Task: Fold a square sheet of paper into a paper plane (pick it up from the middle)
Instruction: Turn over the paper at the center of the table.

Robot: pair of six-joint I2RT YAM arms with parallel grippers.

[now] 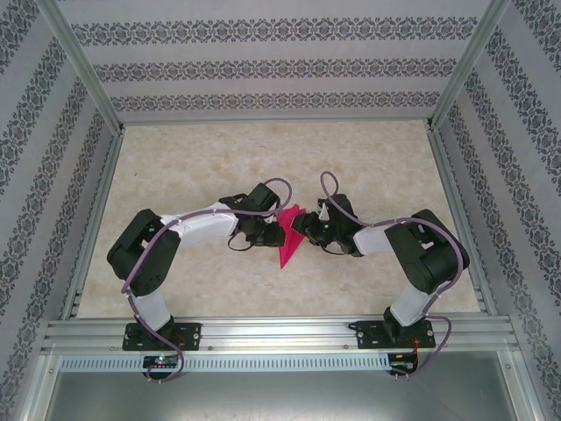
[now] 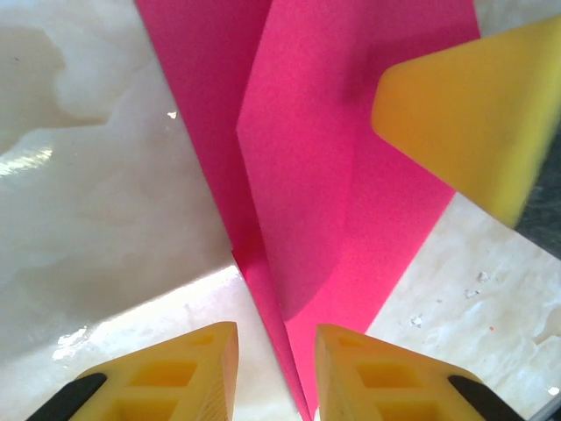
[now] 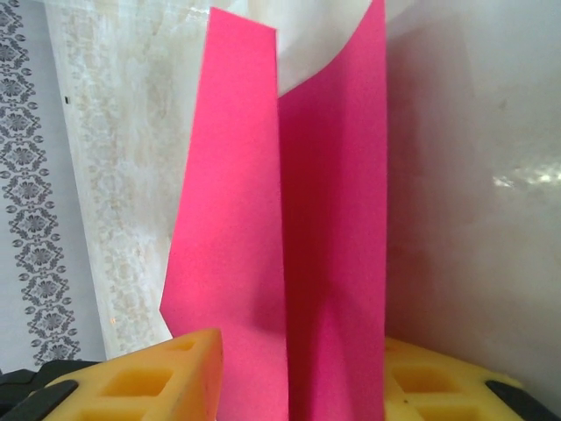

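1. Paper (image 1: 287, 239), folded lengthwise into a narrow pink wedge, sits mid-counter (image 1: 202, 158) between two robot arms, its point toward 6 o'clock in the overhead view. Whether it lies flat or is lifted cannot be told.
2. Left fingers (image 2: 206, 373), at the paper's 9 o'clock, stand partly open astride the narrow tip. Bare counter shows between one finger and the paper's edge, so they appear to grip nothing.
3. Right fingers (image 3: 166, 377), at 3 o'clock, stand well apart with the folded sheet filling the gap. Whether they pinch it cannot be told.
4. First risk: the upper flap bows off the layer beneath, and the layers splay apart at the far end. Pressing now would likely set a crooked crease away from the centre line.
5. Second risk: the left fingers straddle only the slim tip, so closing there could crumple it or miss it altogether.
6. Third risk: both sets of fingers work close together. A pull by one while the other holds could tear the thin sheet or slide its layers out of line.
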